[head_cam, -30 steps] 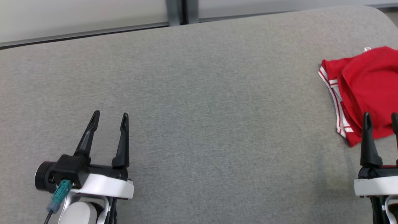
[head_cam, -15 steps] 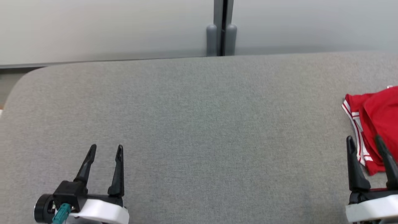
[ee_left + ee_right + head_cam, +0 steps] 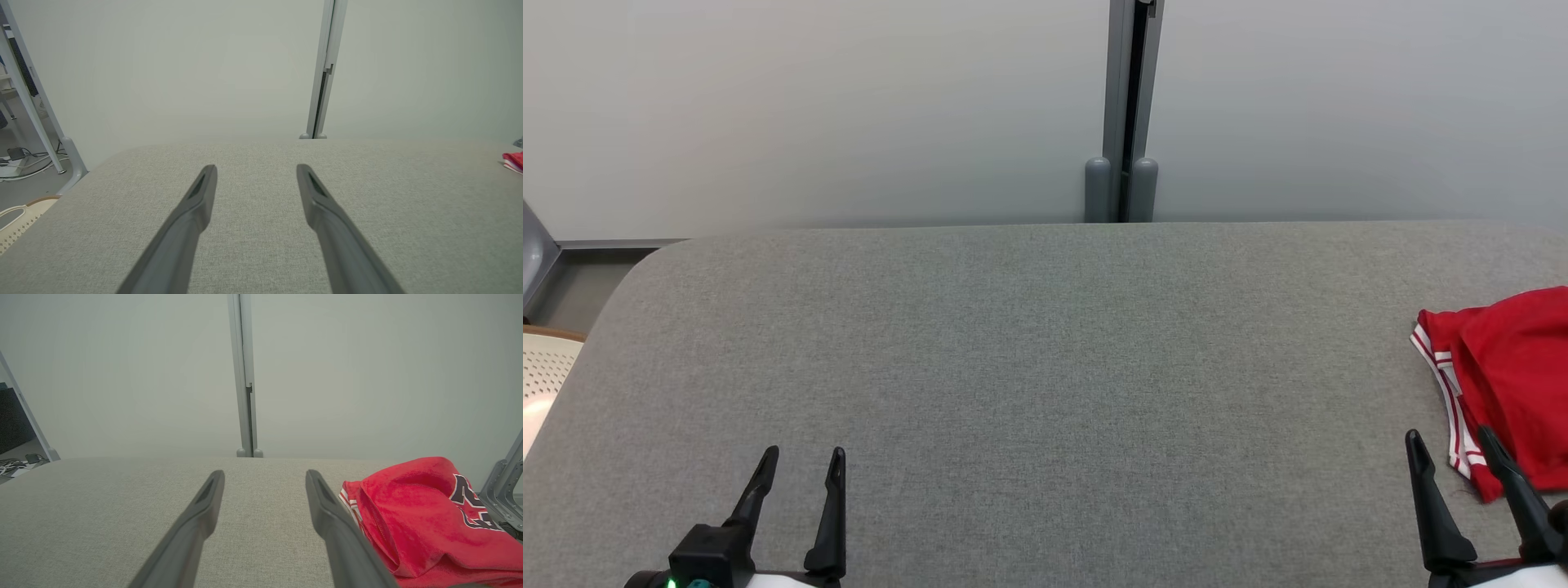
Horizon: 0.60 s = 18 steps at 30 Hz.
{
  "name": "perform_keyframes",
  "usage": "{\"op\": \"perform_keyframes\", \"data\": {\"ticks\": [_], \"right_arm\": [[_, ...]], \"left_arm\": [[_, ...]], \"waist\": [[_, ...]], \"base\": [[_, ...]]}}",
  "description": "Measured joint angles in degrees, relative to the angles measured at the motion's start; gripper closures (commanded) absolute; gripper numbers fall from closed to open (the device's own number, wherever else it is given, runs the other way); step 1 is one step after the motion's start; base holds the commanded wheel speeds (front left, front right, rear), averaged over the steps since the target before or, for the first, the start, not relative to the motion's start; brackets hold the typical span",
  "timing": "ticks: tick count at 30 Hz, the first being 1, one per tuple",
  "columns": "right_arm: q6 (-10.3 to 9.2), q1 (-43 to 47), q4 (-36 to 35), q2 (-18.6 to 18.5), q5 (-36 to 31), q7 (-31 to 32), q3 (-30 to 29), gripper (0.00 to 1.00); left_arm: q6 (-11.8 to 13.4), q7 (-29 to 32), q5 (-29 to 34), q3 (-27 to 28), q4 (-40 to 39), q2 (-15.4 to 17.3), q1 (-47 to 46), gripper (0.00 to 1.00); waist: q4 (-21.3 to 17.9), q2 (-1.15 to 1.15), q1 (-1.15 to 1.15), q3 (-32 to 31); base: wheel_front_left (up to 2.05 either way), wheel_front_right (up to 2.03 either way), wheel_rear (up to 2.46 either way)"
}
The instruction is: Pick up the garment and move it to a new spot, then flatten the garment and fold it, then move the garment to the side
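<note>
The garment [image 3: 1507, 380] is a red jersey with white trim, folded in a heap at the right edge of the grey table [image 3: 1045, 367]. In the right wrist view the garment [image 3: 412, 522] shows dark lettering and lies just right of my right gripper [image 3: 265, 473], which is open and holds nothing. From the head view, the right gripper [image 3: 1450, 441] sits at the lower right, its fingertips beside the garment's near corner. My left gripper [image 3: 802, 453] stands open at the lower left over bare cloth, far from the garment [image 3: 514, 160]; its view shows the left gripper [image 3: 255, 169] with nothing between the fingers.
A pale wall with a grey vertical post [image 3: 1127, 114] runs behind the table's far edge. A perforated cream basket [image 3: 543, 367] stands off the table's left side, with a metal frame leg and cables [image 3: 24, 157] on the floor beyond. A grey bracket [image 3: 504, 486] rises behind the garment.
The head camera has tilted up and swung, so the wall fills more of the picture and the table, garment and both grippers sit lower. Both grippers stay open.
</note>
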Motion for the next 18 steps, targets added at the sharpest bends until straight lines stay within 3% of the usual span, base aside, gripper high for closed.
{"op": "perform_keyframes", "data": {"ticks": [18], "right_arm": [[0.0,0.1,1.3,-0.2,0.6,-0.5,0.5,0.0]], "left_arm": [[-0.1,-0.8,-1.3,-0.3,2.1,0.2,-0.3,0.0]], "waist": [[0.0,0.0,0.0,-0.7]], "base": [[0.0,0.0,0.0]]}}
